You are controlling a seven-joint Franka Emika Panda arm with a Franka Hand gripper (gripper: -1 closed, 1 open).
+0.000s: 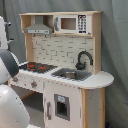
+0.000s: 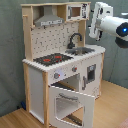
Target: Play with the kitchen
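Observation:
The kitchen is a tall white and light-wood toy with a tile-patterned back. It has a grey hood, a black faucet, a steel sink and a red-ringed stove. In the second exterior view its windowed oven door hangs open, swung out sideways. My gripper is raised in front of the kitchen, clear of it. In the first exterior view white arm links and my gripper show at the left.
A cupboard door with a dark panel sits under the sink. Grey curtains hang behind the kitchen. The wooden floor spreads in front of and beside it. The arm's white body fills the first exterior view's lower left.

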